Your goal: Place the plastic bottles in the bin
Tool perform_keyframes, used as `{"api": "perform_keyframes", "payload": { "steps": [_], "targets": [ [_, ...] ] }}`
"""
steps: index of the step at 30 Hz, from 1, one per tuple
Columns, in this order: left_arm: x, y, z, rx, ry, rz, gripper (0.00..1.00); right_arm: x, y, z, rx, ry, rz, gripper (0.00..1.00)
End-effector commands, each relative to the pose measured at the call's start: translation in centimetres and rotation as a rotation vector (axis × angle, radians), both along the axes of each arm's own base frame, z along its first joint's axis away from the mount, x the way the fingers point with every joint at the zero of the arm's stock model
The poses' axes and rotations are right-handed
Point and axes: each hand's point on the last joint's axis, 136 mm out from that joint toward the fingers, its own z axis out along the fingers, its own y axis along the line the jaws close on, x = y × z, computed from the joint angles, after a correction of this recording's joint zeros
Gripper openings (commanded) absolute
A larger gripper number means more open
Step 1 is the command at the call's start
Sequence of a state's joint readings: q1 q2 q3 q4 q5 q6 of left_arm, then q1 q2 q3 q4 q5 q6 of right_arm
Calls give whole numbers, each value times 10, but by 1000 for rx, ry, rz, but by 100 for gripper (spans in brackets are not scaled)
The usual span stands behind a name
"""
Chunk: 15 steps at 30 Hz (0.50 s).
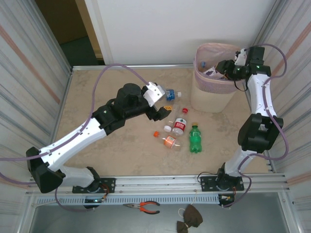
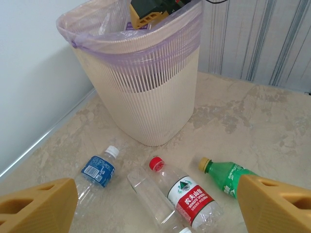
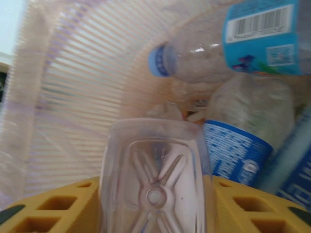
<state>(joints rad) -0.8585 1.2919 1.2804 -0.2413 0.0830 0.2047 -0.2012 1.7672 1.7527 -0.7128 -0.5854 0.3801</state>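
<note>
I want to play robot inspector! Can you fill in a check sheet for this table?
Surface: beige marbled table, no spills seen.
Job's things: green bottle, red-label bottle and blue-label bottle lie on the table with others; the pale pink bin holds more bottles.
Clutter: small orange cap beside the bottles.
Grippers: left pincer open above the lying bottles; right pincer over the bin, clear bottle between its fingers.
Cables: purple cables loop from both arms.
Surroundings: ribbed side walls; pliers on the front ledge.

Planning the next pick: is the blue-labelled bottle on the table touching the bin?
Apart. The left wrist view shows a stretch of bare table between the blue-labelled bottle and the foot of the bin.
</note>
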Motion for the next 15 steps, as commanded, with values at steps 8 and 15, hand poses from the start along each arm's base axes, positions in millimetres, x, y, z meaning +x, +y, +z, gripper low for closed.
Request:
{"api": "perform_keyframes", "payload": {
  "steps": [8,15],
  "targets": [
    [2,10,13,-35,-14,34,86,-13,-23,17,-222,-2,-62,73],
    [3,14,10,-22,-3,54,86,-25,-30,49,-377,-66,-103,74]
  ]
}}
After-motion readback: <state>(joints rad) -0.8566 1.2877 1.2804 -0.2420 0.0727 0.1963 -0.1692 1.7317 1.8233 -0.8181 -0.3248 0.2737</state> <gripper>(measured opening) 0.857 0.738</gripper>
